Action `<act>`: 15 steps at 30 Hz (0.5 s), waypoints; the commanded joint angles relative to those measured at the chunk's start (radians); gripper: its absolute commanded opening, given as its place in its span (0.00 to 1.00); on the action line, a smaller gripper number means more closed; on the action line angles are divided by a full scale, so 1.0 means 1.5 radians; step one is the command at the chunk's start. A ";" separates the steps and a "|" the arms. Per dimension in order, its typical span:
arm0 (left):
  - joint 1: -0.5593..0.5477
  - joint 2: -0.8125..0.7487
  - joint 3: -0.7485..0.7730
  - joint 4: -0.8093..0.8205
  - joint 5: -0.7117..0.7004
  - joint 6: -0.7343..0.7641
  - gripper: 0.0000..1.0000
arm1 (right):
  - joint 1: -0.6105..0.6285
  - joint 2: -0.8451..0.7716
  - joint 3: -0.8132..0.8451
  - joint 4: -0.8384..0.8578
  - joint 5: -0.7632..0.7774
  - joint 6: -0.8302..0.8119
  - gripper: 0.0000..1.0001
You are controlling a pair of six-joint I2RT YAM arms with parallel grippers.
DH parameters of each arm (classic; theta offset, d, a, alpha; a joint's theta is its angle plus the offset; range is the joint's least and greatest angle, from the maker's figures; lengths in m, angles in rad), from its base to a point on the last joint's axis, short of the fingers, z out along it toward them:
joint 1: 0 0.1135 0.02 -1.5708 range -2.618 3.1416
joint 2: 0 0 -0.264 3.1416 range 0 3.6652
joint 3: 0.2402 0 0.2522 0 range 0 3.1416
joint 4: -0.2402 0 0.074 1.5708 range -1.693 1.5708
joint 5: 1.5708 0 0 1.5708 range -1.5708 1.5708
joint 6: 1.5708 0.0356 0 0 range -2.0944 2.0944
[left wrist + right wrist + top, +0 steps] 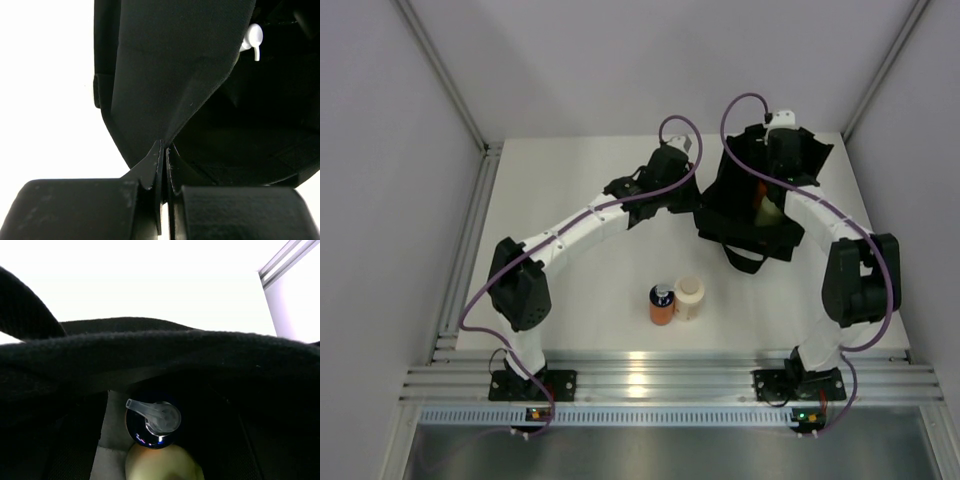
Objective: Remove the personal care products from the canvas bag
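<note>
Left gripper [162, 195] pinches canvas bag [170, 75] wall; right gripper [775, 165], state unclear, above pump bottle [160, 420]

The canvas bag [752, 225] rests on the table [570, 190]. Nearer than the bag and to its left, well apart from it, the first capped bottle [661, 305] stands on the table just left of the cylinder bottle [689, 297]. Inside the bag, close together, are the pump bottle [161, 419] and a yellow-green fruit, and the left gripper [163, 160] has the bag's left wall between its fingers.
</note>
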 commanded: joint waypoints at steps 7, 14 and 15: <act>-0.001 -0.034 0.013 -0.013 0.004 0.013 0.00 | -0.037 0.003 0.056 -0.022 -0.056 -0.019 0.79; 0.000 -0.033 0.014 -0.014 0.003 0.019 0.00 | -0.061 0.005 0.061 -0.086 -0.127 -0.046 0.76; 0.000 -0.034 0.014 -0.014 0.002 0.019 0.00 | -0.062 0.007 0.058 -0.085 -0.130 -0.050 0.76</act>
